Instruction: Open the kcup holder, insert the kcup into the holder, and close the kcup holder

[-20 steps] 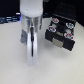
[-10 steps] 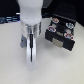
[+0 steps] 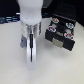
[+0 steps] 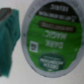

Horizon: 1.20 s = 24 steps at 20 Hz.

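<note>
The kcup (image 4: pixel 50 40) fills the wrist view: a round pod seen from above, with a pale rim and a green and white printed lid, lying on the white table. One teal fingertip pad (image 4: pixel 9 37) stands beside it, with a thin strip of table between pad and rim. The other finger is out of frame. In the exterior view my gripper (image 3: pixel 30 50) hangs low over the table under the white arm, and I cannot make out the kcup there. The black kcup holder (image 3: pixel 61 33) sits to the exterior view's right of the gripper, its pod rows showing from above.
Several pale-topped pods with red or blue marks (image 3: pixel 56 22) sit in the holder's slots. A dark band (image 3: pixel 7 20) runs along the back of the white table (image 3: pixel 12 65).
The arm and gripper came lower between the two earlier frames and have stayed still since. The holder has not moved.
</note>
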### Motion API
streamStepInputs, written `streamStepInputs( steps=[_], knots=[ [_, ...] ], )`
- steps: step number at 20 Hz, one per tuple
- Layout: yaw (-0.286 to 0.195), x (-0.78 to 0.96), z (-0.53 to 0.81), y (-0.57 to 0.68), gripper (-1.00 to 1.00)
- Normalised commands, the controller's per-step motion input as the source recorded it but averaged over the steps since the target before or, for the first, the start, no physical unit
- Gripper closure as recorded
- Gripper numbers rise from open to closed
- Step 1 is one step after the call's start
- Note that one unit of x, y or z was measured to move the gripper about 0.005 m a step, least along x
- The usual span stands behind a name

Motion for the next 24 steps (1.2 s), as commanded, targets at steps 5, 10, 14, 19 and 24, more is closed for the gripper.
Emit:
streamStepInputs(
  steps=[5, 10, 14, 19, 24],
  knots=[
    [-0.036, 0.03, 0.43, 0.13, 1.00],
    [-0.040, 0.01, 0.90, 0.37, 1.00],
    [-0.006, 0.01, 0.88, 0.43, 1.00],
    [0.018, 0.00, 0.77, 0.48, 1.00],
    [0.061, -0.06, 0.51, 0.57, 1.00]
  ],
)
